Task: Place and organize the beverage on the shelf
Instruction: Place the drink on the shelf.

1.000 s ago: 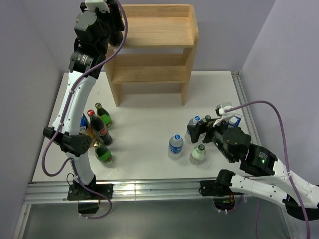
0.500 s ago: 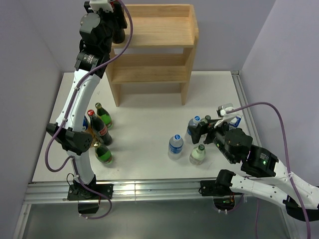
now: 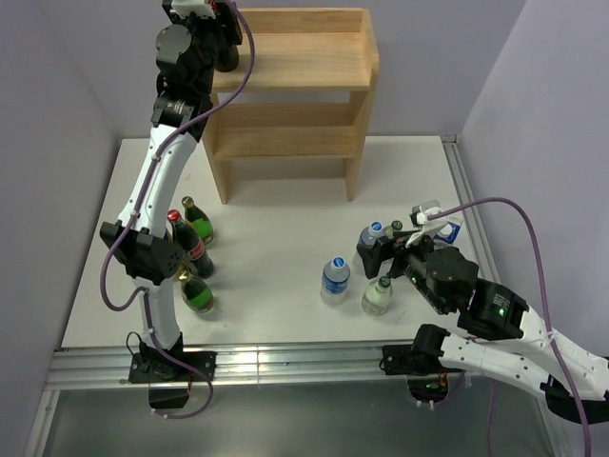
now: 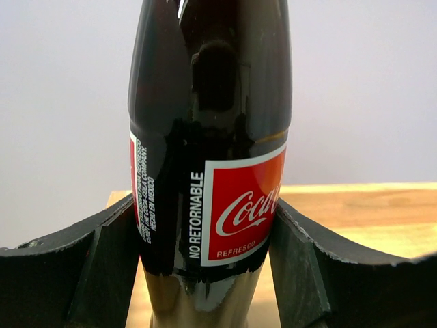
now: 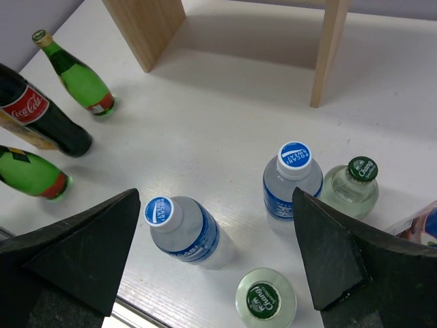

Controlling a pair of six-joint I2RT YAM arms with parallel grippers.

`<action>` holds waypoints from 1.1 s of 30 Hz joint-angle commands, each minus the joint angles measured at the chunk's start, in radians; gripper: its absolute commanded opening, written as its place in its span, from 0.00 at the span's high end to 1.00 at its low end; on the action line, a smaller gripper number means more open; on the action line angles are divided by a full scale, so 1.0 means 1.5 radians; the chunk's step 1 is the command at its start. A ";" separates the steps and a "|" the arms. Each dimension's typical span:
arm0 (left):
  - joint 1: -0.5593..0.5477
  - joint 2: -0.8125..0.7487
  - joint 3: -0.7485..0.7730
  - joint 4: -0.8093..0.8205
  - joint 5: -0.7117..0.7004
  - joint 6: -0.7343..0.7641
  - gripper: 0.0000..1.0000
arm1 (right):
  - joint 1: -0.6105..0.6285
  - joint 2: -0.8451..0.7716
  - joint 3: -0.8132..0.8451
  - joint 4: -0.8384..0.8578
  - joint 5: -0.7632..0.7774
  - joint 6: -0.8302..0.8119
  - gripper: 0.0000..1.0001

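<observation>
From above, the left gripper (image 3: 225, 48) is at the left end of the shelf's (image 3: 304, 62) top board, while the right gripper (image 3: 385, 249) hangs low over the table (image 3: 276, 228), well apart from the shelf. In the left wrist view the jaws are clenched on an upright Coca-Cola bottle (image 4: 212, 171), with the shelf's wood just behind it. In the right wrist view the jaws are spread wide and empty above Pocari Sweat bottles (image 5: 293, 179).

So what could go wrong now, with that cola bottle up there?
The left gripper holds the Coca-Cola bottle close to the left end of the top of the shelf; released tilted, it might topple off. The right gripper hangs open over closely packed Pocari Sweat bottles and Chang bottles; its fingers may knock a neighbour over.
</observation>
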 commanded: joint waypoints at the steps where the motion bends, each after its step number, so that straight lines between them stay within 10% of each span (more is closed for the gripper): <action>1: 0.019 0.051 0.028 0.033 0.017 -0.009 1.00 | 0.002 0.000 0.005 0.030 -0.005 -0.001 0.01; 33: 0.053 0.111 -0.015 0.091 0.063 -0.014 0.87 | 0.002 -0.001 -0.014 0.058 -0.048 -0.006 0.01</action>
